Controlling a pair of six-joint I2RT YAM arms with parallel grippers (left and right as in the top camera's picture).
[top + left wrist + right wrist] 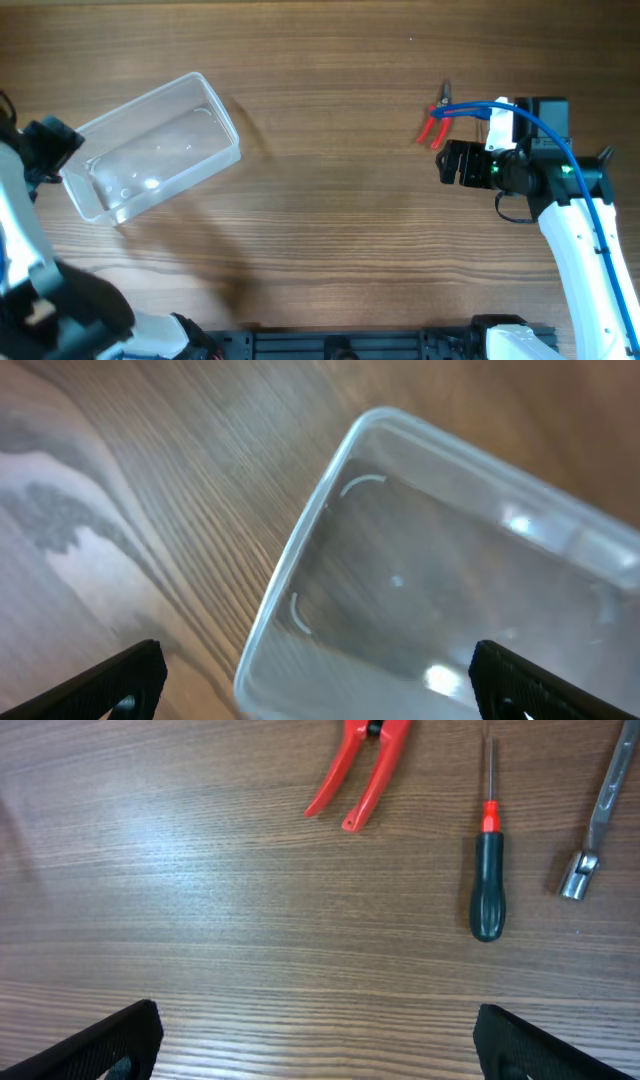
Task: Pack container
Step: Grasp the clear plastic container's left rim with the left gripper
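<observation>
The clear container (155,145) lies slantwise near the left edge of the bench (330,230), with both grippers spread wide and holding nothing.

The left gripper (48,148) sits at the container's left short end. In its wrist view the tub's rounded corner lies ahead between the wide-set fingers (128,678), and the pictures do not show whether they touch it. The right gripper (460,163) is over bare wood near the right edge, well apart from the container. Just beyond its open jaws lie red-handled pliers (360,770), a dark-handled screwdriver (487,890) and a metal tool (590,820), side by side and apart.
</observation>
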